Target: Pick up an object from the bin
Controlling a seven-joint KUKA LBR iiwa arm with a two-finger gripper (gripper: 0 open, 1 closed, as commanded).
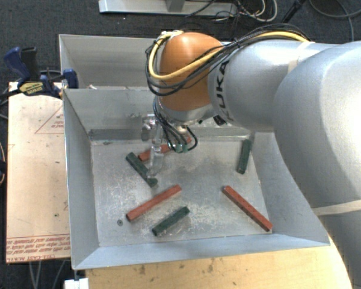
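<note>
One green bar (135,162) below tool (153,172), slanting down-right.

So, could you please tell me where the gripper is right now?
The gripper sits left of centre in the bin, over a dark green stick, with a red stick just nearer the front wall.

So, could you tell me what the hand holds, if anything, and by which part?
It cannot be told: the hand is down at the lower end of a dark green stick, left of centre.
</note>
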